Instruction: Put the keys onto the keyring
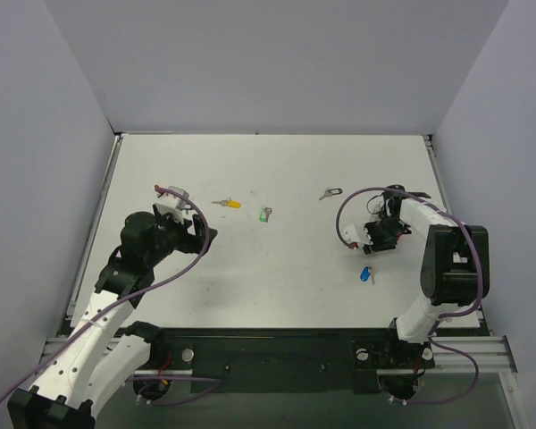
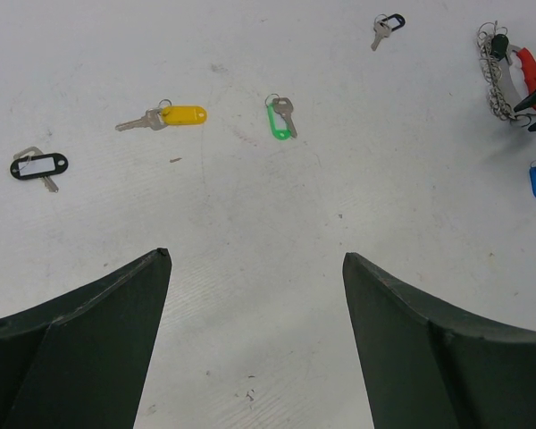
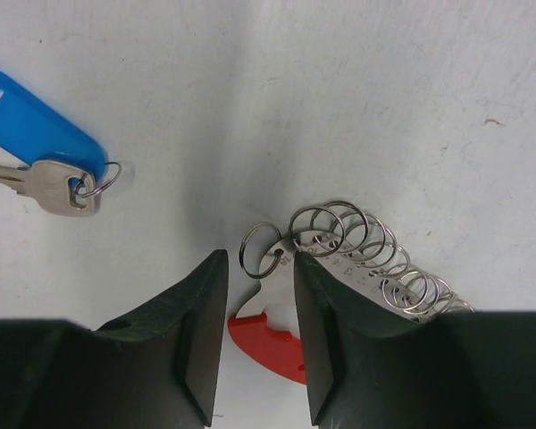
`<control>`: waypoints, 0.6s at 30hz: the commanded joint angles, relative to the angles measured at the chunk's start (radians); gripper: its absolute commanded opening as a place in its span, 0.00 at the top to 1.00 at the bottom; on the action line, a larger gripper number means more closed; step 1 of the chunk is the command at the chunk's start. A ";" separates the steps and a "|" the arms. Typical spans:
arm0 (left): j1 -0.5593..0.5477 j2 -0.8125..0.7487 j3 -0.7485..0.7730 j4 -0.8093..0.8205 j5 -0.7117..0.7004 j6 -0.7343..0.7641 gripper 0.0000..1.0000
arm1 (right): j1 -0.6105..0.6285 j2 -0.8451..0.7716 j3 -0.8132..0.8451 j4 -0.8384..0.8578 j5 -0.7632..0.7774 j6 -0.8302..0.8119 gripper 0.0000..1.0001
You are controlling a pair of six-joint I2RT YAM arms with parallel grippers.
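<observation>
**Clerk:** State of the right pincer?

**Inspector:** The right pincer (image 3: 259,256) is down at the table (image 1: 277,161). Its jaws stand narrow, one on each side of the keyring (image 3: 375,259); the red tag (image 3: 266,347) sits in the gap between them. Whether they pinch it or merely flank it, I cannot tell.

**Clerk:** And the keyring's position?

**Inspector:** It lies flat on the right side of the table, its coil of wire loops beside the right-hand finger; from above it is mostly hidden under the pincer.

**Clerk:** The left pincer?

**Inspector:** The left pincer (image 2: 255,259) is released, its fingers (image 2: 107,313) spread wide with nothing but bare table between them; it sits on the left side, well apart from the keyring.

**Clerk:** The keys?

**Inspector:** Five are seen loose on the table, none touching the keyring:
- the blue-tagged key (image 3: 45,152) is near it, on the side toward the arm bases
- the yellow-tagged key (image 2: 165,116) and the green-tagged key (image 2: 280,118) lie side by side in the middle
- one black-tagged key (image 2: 387,25) lies farther back
- a second, its black tag framing a white label (image 2: 38,166), lies at the left
</observation>
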State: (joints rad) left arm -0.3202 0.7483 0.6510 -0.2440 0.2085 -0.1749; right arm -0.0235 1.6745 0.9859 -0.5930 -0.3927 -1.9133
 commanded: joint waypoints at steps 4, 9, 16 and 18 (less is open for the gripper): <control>0.010 0.000 0.002 0.026 0.026 0.009 0.12 | 0.017 0.014 -0.024 -0.004 0.031 -0.015 0.74; 0.010 0.002 0.004 0.025 0.025 0.009 0.12 | 0.016 0.014 -0.030 0.002 0.038 -0.010 0.81; 0.012 0.002 0.003 0.025 0.026 0.009 0.12 | 0.016 -0.006 -0.026 0.005 0.012 0.023 1.00; 0.010 0.002 0.002 0.025 0.026 0.009 0.12 | 0.014 -0.022 -0.012 0.007 -0.014 0.054 1.00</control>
State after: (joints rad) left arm -0.3168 0.7506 0.6476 -0.2440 0.2176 -0.1745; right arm -0.0116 1.6836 0.9684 -0.5430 -0.3649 -1.8996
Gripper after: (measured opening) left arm 0.882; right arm 0.013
